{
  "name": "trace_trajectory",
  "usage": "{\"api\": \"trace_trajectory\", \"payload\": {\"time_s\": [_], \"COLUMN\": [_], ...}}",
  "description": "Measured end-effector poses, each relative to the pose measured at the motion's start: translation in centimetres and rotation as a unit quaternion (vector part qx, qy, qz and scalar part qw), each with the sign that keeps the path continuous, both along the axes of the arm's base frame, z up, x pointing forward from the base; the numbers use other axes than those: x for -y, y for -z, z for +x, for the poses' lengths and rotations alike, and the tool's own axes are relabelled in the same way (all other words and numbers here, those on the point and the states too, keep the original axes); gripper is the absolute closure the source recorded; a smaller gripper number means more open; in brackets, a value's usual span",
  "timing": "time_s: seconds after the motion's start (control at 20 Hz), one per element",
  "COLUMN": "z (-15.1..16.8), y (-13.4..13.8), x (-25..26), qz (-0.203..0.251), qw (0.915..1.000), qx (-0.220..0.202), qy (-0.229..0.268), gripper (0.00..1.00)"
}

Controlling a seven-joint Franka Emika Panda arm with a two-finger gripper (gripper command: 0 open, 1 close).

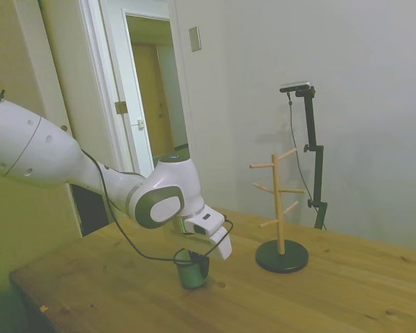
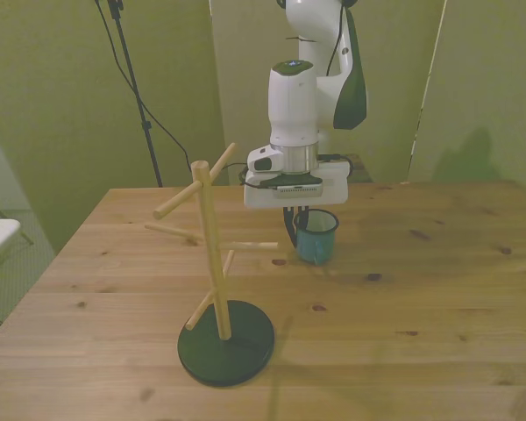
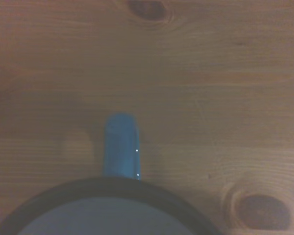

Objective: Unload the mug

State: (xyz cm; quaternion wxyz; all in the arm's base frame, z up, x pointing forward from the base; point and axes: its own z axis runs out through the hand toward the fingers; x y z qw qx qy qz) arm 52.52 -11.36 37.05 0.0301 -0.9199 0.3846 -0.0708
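Observation:
The mug (image 1: 192, 272) is small and teal with a dark rim, and it stands upright on the wooden table (image 1: 347, 291). In the front view the mug (image 2: 316, 239) is just right of the table's middle. My gripper (image 1: 202, 260) comes down on it from above. The dark fingers sit close together at the rim, on the side toward the front view's left, so my gripper (image 2: 296, 221) looks shut on the mug's wall. The wrist view shows the mug (image 3: 120, 147) from close up: its dark rim, pale inside and blue loop handle over the wood.
A wooden mug tree (image 2: 212, 254) on a round black base (image 2: 225, 342) stands to the front view's left of the mug and nearer the camera. Its pegs are bare, and they stand well clear of the mug. A black cable (image 1: 125, 236) hangs from the arm.

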Motion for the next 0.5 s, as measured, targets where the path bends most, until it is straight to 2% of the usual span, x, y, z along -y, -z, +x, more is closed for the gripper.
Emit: {"api": "trace_trajectory", "payload": {"time_s": [0.5], "z": [0.19], "y": [-0.38], "x": [-0.02], "qz": [0.001], "qw": [1.0000], "qx": [-0.002], "qy": [-0.001], "gripper": [0.00]}}
